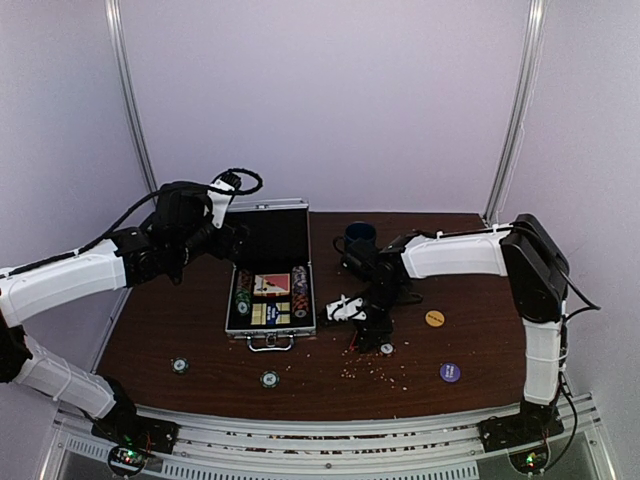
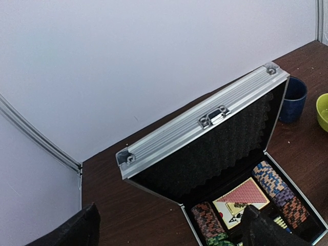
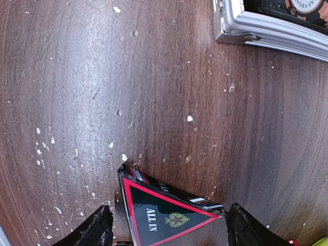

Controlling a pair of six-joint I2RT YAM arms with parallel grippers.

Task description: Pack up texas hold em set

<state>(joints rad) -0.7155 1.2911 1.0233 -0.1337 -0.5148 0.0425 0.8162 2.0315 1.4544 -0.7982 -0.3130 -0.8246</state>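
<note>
The silver briefcase lies open mid-table with its foam-lined lid upright. Rows of poker chips and a red-backed card box sit inside. My left gripper hovers open beside the lid's left end, nothing between its fingers. A black triangle with a red border, marked ALL IN, lies on the table between the fingers of my right gripper. One finger meets the triangle's tip, and the other stands a small gap off. Loose chips lie in front.
A dark blue mug stands behind my right arm, with a yellow-green bowl beside it. A yellow disc and a purple disc lie at the right. Pale crumbs dot the wood. The case's corner is just left of the right gripper.
</note>
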